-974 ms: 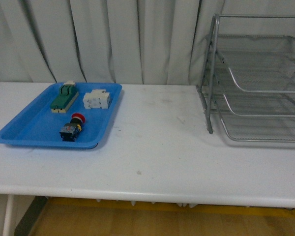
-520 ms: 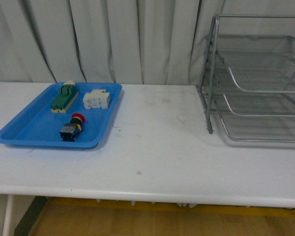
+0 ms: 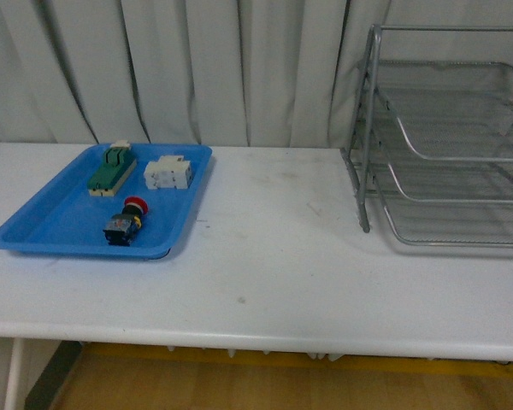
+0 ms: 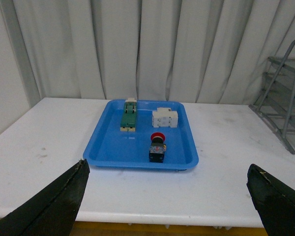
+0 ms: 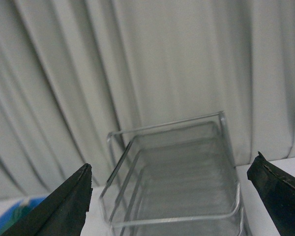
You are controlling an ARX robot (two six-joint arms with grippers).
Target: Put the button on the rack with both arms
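Observation:
The button point(image 3: 126, 222) has a red cap on a black body and lies in the blue tray point(image 3: 47, 224) at the table's left; the left wrist view also shows the button point(image 4: 157, 146). My left gripper point(image 4: 169, 196) is open, well short of the tray, its black fingertips point(image 4: 64, 194) wide apart. The silver wire rack point(image 3: 445, 137) stands at the table's right. My right gripper point(image 5: 172, 196) is open and faces the rack point(image 5: 177, 172) from in front. Neither arm shows in the front view.
In the blue tray, a green-and-cream block point(image 3: 112, 169) and a white blocky part point(image 3: 169, 172) lie behind the button. White curtains point(image 3: 197, 68) hang behind the white table point(image 3: 274, 273). The table's front edge runs near the bottom of the front view.

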